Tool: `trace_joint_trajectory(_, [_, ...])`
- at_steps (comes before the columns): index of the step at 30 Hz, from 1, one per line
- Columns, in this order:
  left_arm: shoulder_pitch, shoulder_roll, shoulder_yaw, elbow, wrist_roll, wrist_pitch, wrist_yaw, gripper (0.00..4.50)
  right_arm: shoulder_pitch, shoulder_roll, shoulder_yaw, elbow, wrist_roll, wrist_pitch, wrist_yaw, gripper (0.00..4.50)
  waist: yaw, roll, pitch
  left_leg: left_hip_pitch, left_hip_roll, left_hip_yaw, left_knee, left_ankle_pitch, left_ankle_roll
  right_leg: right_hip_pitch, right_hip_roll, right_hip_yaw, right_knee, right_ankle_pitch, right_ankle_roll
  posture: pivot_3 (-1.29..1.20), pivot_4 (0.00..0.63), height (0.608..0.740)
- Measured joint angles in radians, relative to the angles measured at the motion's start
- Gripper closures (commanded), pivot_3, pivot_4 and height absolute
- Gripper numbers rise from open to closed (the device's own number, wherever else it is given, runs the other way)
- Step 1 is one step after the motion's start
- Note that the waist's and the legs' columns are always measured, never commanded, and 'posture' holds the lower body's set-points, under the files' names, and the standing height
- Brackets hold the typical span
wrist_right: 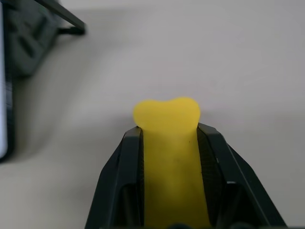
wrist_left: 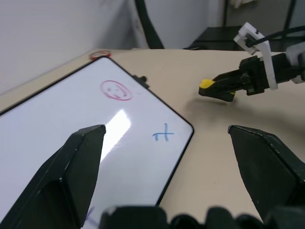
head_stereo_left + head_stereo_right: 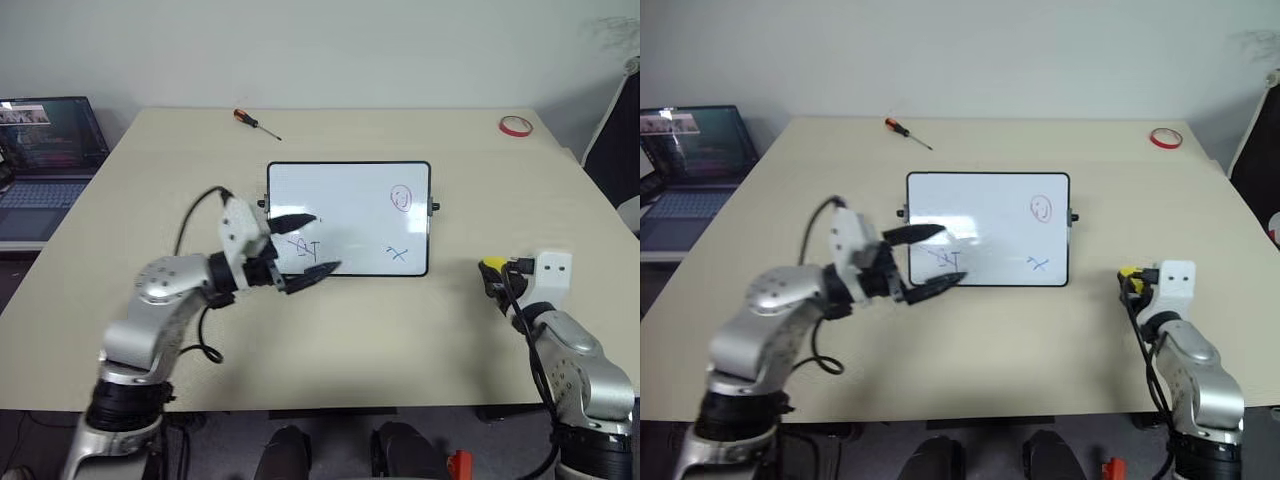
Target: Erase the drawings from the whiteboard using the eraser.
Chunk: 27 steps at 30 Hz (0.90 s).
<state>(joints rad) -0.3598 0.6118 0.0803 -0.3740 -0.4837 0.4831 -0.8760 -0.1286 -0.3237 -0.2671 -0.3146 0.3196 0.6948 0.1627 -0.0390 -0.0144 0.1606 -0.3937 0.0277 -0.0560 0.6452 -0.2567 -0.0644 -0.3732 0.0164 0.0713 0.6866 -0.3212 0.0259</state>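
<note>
Whiteboard (image 3: 348, 218) stands at the centre of the table (image 3: 330, 340), with a thin black frame and a glossy white face. In the head views, three drawings remain: a red face (image 3: 400, 197) near the far right corner, a blue X (image 3: 398, 253) below it, and a blue scribble (image 3: 305, 247) on the left side. The left gripper (image 3: 305, 245) hovers over the scribble with its jaws spread and empty. The right gripper (image 3: 495, 272) sits well apart, to the right of the board.

Left wrist view: glare crosses the board between the open fingers (image 2: 71, 167).

Right wrist view: the jaws clamp the yellow eraser (image 1: 169, 143), its tip pinched out of shape.

Risk: the left arm may block the eraser's path, and the unheld board may slide under wiping pressure.
</note>
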Motion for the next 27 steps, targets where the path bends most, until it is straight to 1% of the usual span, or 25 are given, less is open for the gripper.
trace_joint_trajectory(4, [-0.007, 0.073, 0.054, -0.013, -0.042, 0.078, 0.016, 0.00, -0.059, -0.001, 0.038, 0.033, -0.008, -0.006, 0.015, 3.35, 0.000, 0.000, 0.000, -0.001, 0.000, 0.001, 0.000, 0.000, 0.000, -0.001, 0.000, 0.000, 0.000, 0.000, 0.000, 0.00, 0.150, 0.740])
trace_joint_trajectory(7, [0.002, 0.153, 0.129, -0.039, -0.108, 0.160, 0.013, 0.00, -0.103, -0.003, 0.062, 0.057, -0.015, -0.010, 0.033, 3.35, -0.001, 0.000, 0.001, -0.002, 0.001, 0.001, -0.001, 0.000, 0.000, -0.002, 0.000, 0.000, 0.000, 0.000, 0.000, 0.00, 0.150, 0.740])
trace_joint_trajectory(9, [0.007, 0.186, 0.174, -0.064, -0.157, 0.203, 0.011, 0.00, -0.136, -0.007, 0.064, 0.081, -0.019, -0.012, 0.036, 3.35, 0.000, 0.000, 0.001, -0.002, 0.001, 0.001, -0.001, 0.000, 0.000, -0.002, 0.000, 0.000, -0.001, 0.000, 0.000, 0.00, 0.150, 0.740])
trace_joint_trajectory(13, [0.057, 0.269, 0.242, -0.090, -0.226, 0.261, -0.020, 0.00, -0.176, -0.017, 0.066, 0.117, -0.024, -0.025, 0.053, 3.35, -0.001, 0.000, 0.002, -0.002, 0.001, 0.000, -0.001, 0.000, 0.000, -0.002, 0.000, 0.000, -0.001, 0.000, 0.000, 0.00, 0.150, 0.740])
trace_joint_trajectory(17, [0.109, 0.319, 0.301, -0.108, -0.285, 0.306, -0.035, 0.00, -0.199, -0.020, 0.071, 0.145, -0.025, -0.029, 0.055, 3.35, -0.002, 0.000, 0.002, -0.002, 0.001, 0.001, -0.001, 0.000, 0.000, -0.002, 0.000, 0.000, -0.001, 0.000, 0.000, 0.00, 0.150, 0.740])
trace_joint_trajectory(21, [0.144, 0.341, 0.356, -0.114, -0.306, 0.319, -0.032, 0.00, -0.211, -0.024, 0.072, 0.146, -0.025, -0.031, 0.055, 3.35, -0.002, 0.000, 0.003, -0.002, 0.002, 0.001, -0.001, 0.000, 0.000, -0.002, 0.000, 0.000, -0.001, 0.000, 0.000, 0.00, 0.150, 0.740])
trace_joint_trajectory(24, [0.236, 0.327, 0.394, -0.119, -0.304, 0.303, -0.035, 0.00, -0.216, -0.027, 0.072, 0.149, -0.025, -0.032, 0.055, 3.35, -0.002, 0.000, 0.003, -0.002, 0.002, 0.002, -0.001, 0.000, 0.000, -0.003, -0.001, 0.000, -0.002, 0.000, 0.000, 0.00, 0.150, 0.740])
trace_joint_trajectory(27, [0.318, 0.312, 0.399, -0.118, -0.291, 0.272, -0.050, 0.00, -0.219, -0.032, 0.070, 0.160, -0.026, -0.033, 0.055, 3.35, -0.005, 0.000, 0.003, -0.002, 0.002, 0.001, -0.001, 0.000, 0.000, -0.003, -0.002, 0.001, -0.002, 0.000, 0.000, 0.00, 0.150, 0.740])
